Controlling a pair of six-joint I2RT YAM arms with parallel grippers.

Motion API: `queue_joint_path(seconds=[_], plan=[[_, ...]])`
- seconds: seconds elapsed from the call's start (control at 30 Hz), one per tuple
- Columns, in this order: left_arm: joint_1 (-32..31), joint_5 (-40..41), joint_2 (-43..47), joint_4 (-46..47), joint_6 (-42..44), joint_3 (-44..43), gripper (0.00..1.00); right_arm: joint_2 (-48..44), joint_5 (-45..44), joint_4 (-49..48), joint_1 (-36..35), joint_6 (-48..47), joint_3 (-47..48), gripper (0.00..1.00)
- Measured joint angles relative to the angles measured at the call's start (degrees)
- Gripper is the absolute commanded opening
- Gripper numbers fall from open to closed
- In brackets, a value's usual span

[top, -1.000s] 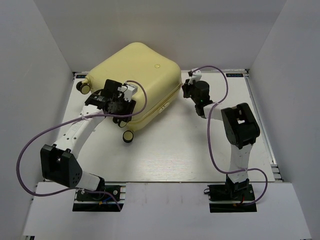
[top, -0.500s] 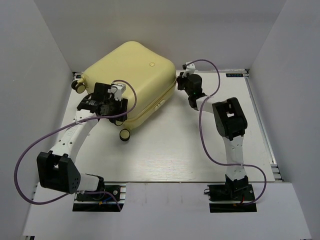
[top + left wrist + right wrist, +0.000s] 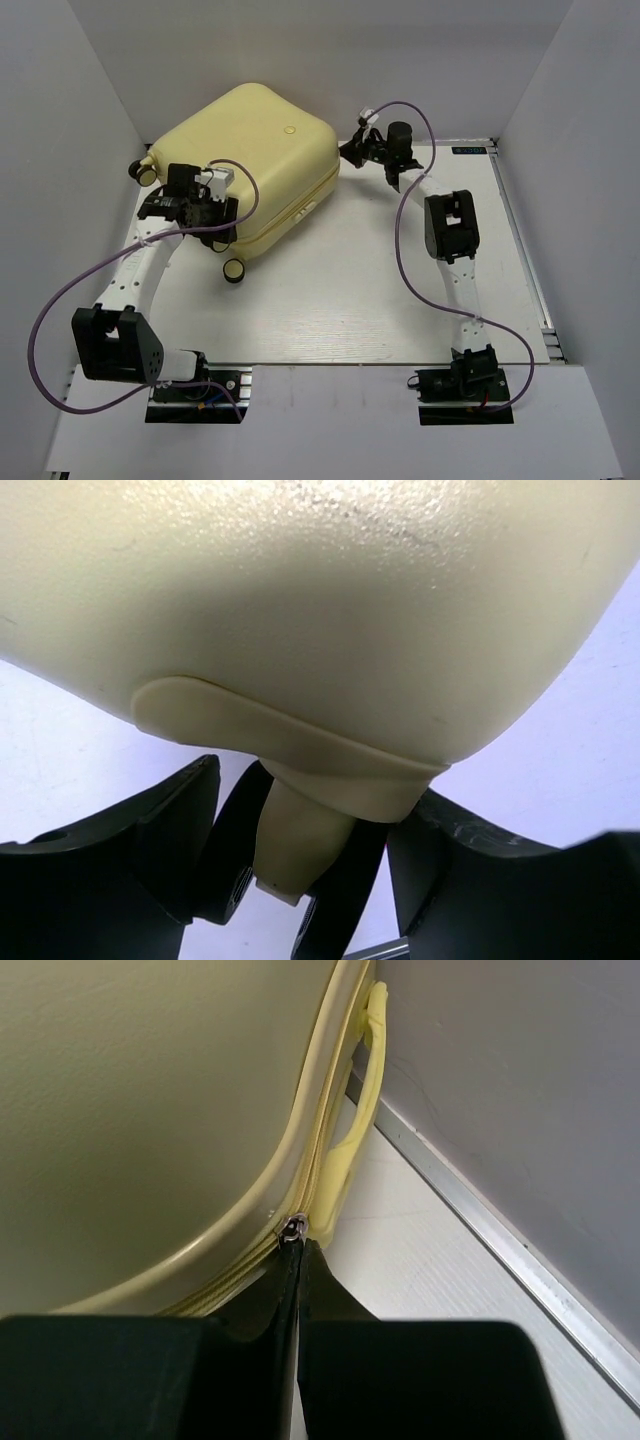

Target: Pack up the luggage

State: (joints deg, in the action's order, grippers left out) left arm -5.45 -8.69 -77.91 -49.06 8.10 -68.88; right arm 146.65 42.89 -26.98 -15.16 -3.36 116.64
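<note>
We found the large pale yellow hard-shell suitcase (image 3: pixel 255 145) filling the far left of the white bench (image 3: pixel 340 300), close to the pale grey back wall (image 3: pixel 300 50). Only a narrow strip ran between them, and the suitcase's yellow side handle (image 3: pixel 358 1110) stood in it. The closed right pincer (image 3: pixel 298 1250) sat at that strip's mouth. A corner wheel (image 3: pixel 140 172) near the left wall (image 3: pixel 70 150) left little passage there. The open left pincer (image 3: pixel 300 880) had its gap taken up by a cream wheel mount (image 3: pixel 300 840). The bench's near and right parts lay open.
</note>
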Motion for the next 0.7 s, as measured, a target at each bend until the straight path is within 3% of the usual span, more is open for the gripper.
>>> queue_joint_path(seconds=[0.2, 0.43, 0.53, 0.57, 0.63, 0.7], plan=[[4.6, -1.4, 0.2, -1.6, 2.4, -0.2, 0.00, 2.1, -2.3, -4.3, -2.5, 0.8, 1.1, 0.00], [11.8, -0.1, -3.0, -9.4, 1.8, -3.6, 0.00, -12.0, -8.9, -19.2, -5.7, 0.1, -26.7, 0.00], [13.8, 9.2, -4.9, -14.3, -4.0, -5.7, 0.02, -19.7, -6.4, -19.5, -6.6, -0.7, -37.1, 0.00], [14.9, 13.2, -5.4, -15.8, -7.1, -6.1, 0.12, -21.9, -5.2, -19.4, -7.4, -1.0, -39.7, 0.00], [18.5, 19.6, -6.6, -17.3, -13.0, -7.6, 0.46, -24.8, -2.6, -18.8, -8.9, -1.3, -43.3, 0.00], [23.2, 25.5, -8.0, -18.6, -17.9, -8.9, 0.64, -27.4, 0.4, -18.3, -11.1, -1.3, -47.1, 0.00]])
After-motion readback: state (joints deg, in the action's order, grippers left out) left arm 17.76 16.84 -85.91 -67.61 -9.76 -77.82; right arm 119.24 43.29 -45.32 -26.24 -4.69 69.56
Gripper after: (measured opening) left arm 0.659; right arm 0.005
